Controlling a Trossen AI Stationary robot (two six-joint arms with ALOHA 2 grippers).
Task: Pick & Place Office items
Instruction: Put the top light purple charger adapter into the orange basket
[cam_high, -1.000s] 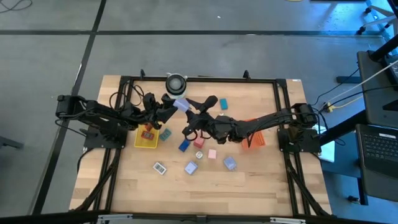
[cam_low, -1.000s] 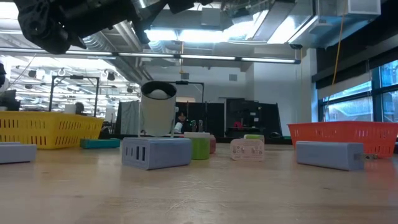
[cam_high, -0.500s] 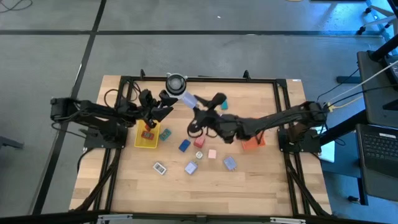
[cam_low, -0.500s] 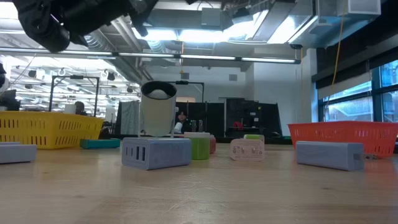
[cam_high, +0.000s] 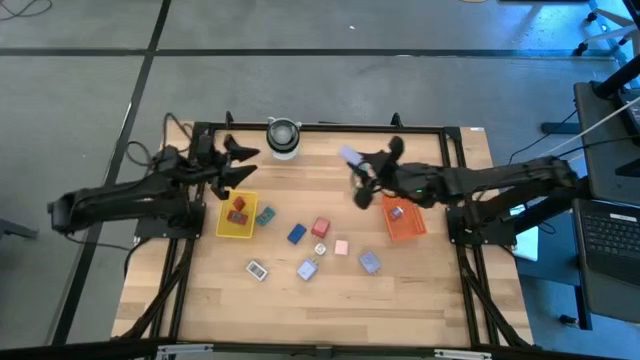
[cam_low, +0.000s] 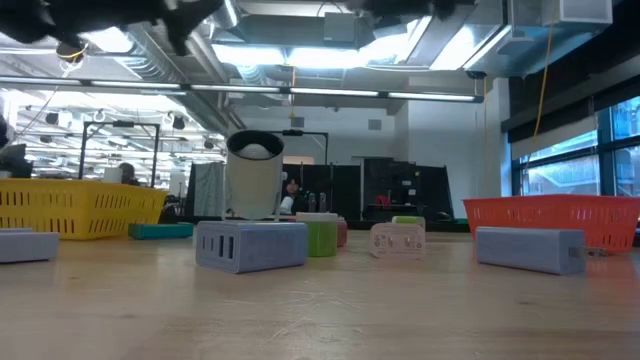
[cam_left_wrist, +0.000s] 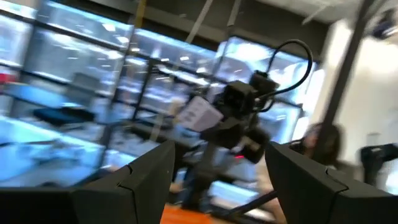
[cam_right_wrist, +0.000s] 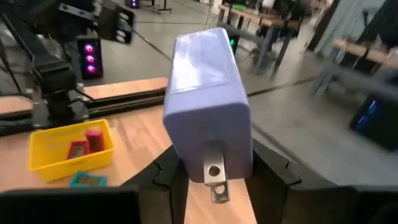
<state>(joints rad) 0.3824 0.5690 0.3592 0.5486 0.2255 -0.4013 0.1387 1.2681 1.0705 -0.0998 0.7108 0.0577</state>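
My right gripper (cam_high: 362, 172) is shut on a lavender block (cam_high: 350, 155), held in the air just left of the orange-red tray (cam_high: 412, 228). My left gripper (cam_high: 236, 163) stands open and empty above the table's far left, beyond the yellow tray (cam_high: 224, 226); its wrist view shows its fingers apart (cam_left_wrist: 221, 149) and the held block (cam_left_wrist: 199, 115) farther off. Several small office items lie flat on the middle of the table: teal (cam_high: 265, 215), blue (cam_high: 297, 234), red (cam_high: 321, 228), pink (cam_high: 341, 247), lavender (cam_high: 369, 262). My right gripper pinches the lavender block between its two fingers (cam_right_wrist: 171, 171), on two opposite sides of the end that bears a metal prong (cam_right_wrist: 213, 174). The fingers come nearly level from the table's right. The block juts out beyond them, lifted clear of the table.
A round grey-white cylinder (cam_high: 284, 138) stands at the far edge between the arms. The yellow tray holds red pieces (cam_high: 238, 210); the orange-red tray holds a small lavender piece (cam_high: 396, 211). A black frame (cam_high: 320, 128) rims the table. More small items (cam_high: 257, 269) lie toward the near side.
My right gripper has carried the lavender block from the table's middle toward its right and far side, rolling as it went. My left gripper has drawn back toward the table's left and far edge and tipped upward, staying open.
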